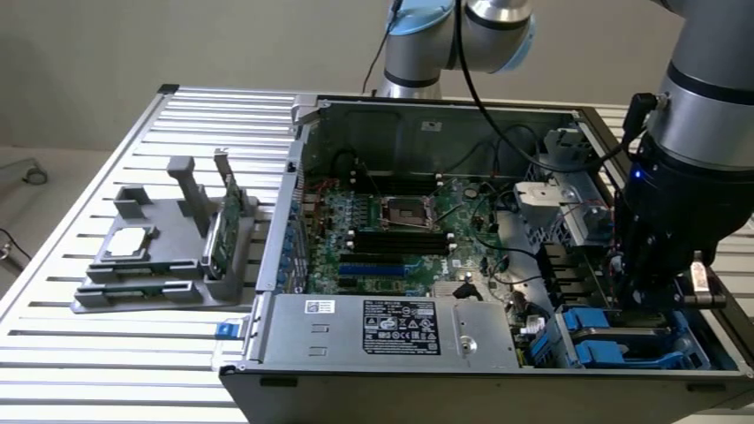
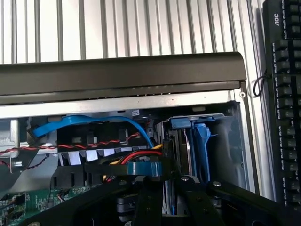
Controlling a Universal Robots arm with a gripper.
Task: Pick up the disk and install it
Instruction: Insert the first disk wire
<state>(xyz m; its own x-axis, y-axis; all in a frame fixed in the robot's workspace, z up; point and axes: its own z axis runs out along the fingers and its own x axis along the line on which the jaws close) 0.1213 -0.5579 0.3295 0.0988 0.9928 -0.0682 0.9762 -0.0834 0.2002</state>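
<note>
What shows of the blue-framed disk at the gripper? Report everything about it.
Of the disk only a short, glossy, bright blue plastic end piece of its carrier shows, lying level at the tip of the black gripper, which looks closed on it. It sits at the grey metal drive bay of the open computer case, beside a second blue carrier standing upright there. Red, yellow and black wires pass close behind. Its metal body and label are hidden.
</note>
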